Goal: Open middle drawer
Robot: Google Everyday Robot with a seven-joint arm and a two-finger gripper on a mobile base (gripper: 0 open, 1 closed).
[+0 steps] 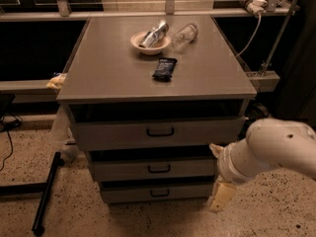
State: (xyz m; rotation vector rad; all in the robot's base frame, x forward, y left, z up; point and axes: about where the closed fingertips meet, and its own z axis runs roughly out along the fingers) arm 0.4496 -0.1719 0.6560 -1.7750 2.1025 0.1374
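The grey cabinet [98,73] has three drawers stacked one above another. The middle drawer [123,171] is a flat grey front with a small black bar handle [159,169], and it is closed. The taller top drawer [113,133] and the shortest bottom drawer [128,194] are closed too. My gripper [217,173] is at the end of the white arm [276,149], by the cabinet's right front corner at middle drawer height. It is to the right of the handle, apart from it. Its cream fingers [220,196] stand apart and hold nothing.
On the cabinet top are a bowl [149,42] holding a can, a clear bottle [184,34] on its side and a dark snack packet [164,68]. A black pole [47,194] lies on the floor at the left. A railing [148,5] and a cable [249,26] are behind.
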